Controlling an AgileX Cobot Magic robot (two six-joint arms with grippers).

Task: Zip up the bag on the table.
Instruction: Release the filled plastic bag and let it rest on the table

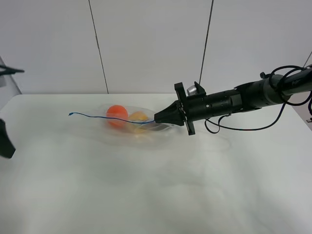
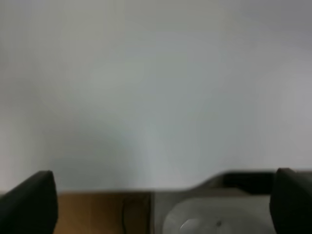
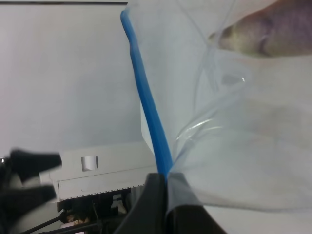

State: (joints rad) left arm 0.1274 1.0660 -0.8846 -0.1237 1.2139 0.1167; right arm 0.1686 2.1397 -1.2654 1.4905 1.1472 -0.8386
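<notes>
Overhead, the bag (image 1: pixel 131 122) lies on the table (image 1: pixel 146 195), toward its far side, the right gripper (image 1: pixel 158 118) closed on its blue zipper strip (image 1: pixel 97 117). At the left wrist, two dark fingertips (image 2: pixel 29 204) stand wide apart, holding nothing. At the right wrist, the fingertips (image 3: pixel 156 195) pinch the strip.

The left gripper (image 1: pixel 6 139) is cut off at the left edge. The bag (image 1: pixel 139 122) blurs the purple produce (image 3: pixel 273 34) inside.
</notes>
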